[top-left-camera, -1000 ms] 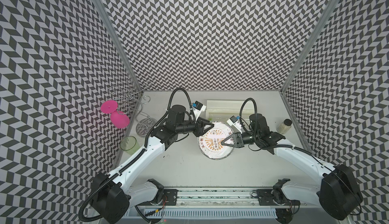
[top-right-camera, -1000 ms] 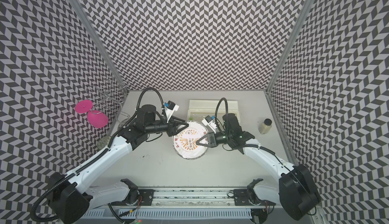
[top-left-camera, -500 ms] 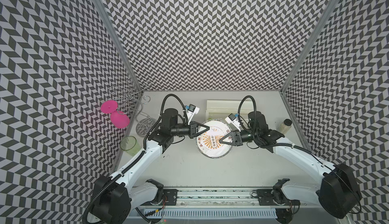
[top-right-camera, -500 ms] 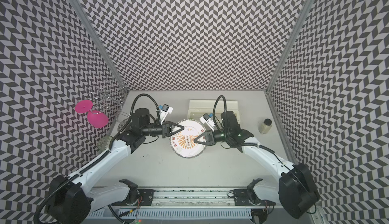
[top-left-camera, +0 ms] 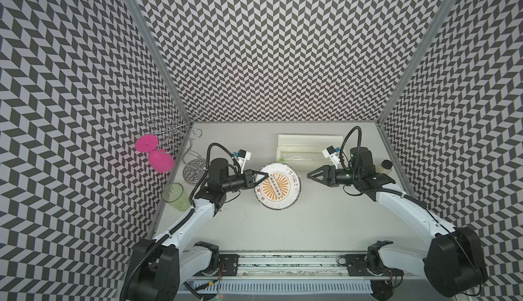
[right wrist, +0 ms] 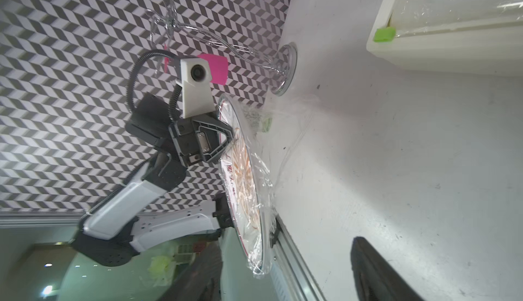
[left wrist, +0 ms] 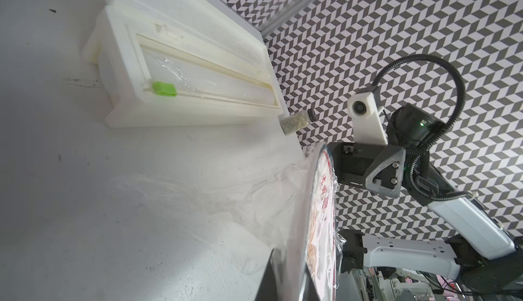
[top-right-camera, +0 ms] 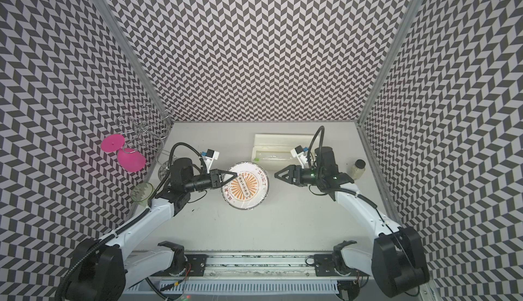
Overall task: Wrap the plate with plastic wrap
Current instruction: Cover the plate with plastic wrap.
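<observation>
**Q:** What are your grippers doing?

**A:** My left gripper (top-left-camera: 265, 174) is clamped on the plate (top-left-camera: 280, 188) at its left rim. In the left wrist view my fingers (left wrist: 268, 282) sit on either side of that rim, cut off by the bottom edge. My right gripper (top-left-camera: 309, 175) is spread wide with nothing in it. It sits just right of the plate, not touching it.

**Q:** What is hard to make out?

**A:** From the top views alone it is hard to tell that the plate is held up off the table (top-left-camera: 283, 229). The plastic wrap (right wrist: 264, 185) shows in the right wrist view, crinkled over the plate's face and trailing onto the table. In both top views it hardly shows. The plate's underside is hidden.

**Q:** And the room?

**A:** The table is pale grey and scuffed, with chevron walls (top-left-camera: 268, 45) on three sides. The plate sits mid-frame in both top views, just below the cream dispenser box (top-left-camera: 305, 144) with its green tab (left wrist: 164, 89). A small jar (top-left-camera: 385, 167) stands at the right. A green cup (top-left-camera: 175, 196) and a wire stand (top-left-camera: 181, 135) holding a pink glass (top-left-camera: 160, 159) are at the left.

**Q:** How does the plate look?

**A:** It is round and white with a thin dark rim. It has an orange sunburst centre with a dark dotted bar, and reddish characters around it.
</observation>
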Robot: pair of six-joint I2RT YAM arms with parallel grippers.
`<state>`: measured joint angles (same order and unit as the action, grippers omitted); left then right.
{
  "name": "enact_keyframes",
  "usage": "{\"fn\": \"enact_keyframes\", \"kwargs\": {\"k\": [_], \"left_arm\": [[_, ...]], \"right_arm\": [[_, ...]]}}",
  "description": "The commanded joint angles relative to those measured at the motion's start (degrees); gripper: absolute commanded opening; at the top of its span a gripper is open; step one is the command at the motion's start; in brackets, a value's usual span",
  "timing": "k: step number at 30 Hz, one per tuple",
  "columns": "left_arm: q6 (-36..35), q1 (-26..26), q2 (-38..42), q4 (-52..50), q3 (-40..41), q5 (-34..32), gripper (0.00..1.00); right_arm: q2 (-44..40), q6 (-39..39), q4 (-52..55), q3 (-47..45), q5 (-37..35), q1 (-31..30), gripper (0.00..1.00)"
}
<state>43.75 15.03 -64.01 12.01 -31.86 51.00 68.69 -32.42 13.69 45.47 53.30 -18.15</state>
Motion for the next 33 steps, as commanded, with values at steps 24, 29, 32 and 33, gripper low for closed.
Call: {"fn": "enact_keyframes", "kwargs": {"k": [24, 29, 32, 33], "left_arm": [[2.7, 1.3, 0.9, 3.2, 0.2, -5.3, 0.00], [4.5, 1.0, 0.8, 0.0, 1.1, -7.5, 0.00], [6.3, 1.0, 0.7, 0.1, 2.3, -7.5, 0.00], [6.5, 1.0, 0.8, -0.1, 2.5, -7.9, 0.00]], "right_arm": [[1.0, -1.1, -0.6, 1.1, -8.9, -11.9, 0.04], [-1.4, -3.7, -5.3, -2.3, -7.0, -8.7, 0.00], [-2.2, -6.5, -10.1, -4.4, -5.3, -7.2, 0.00], [-2.5, -7.4, -11.6, -4.9, -4.7, -7.1, 0.00]]}}
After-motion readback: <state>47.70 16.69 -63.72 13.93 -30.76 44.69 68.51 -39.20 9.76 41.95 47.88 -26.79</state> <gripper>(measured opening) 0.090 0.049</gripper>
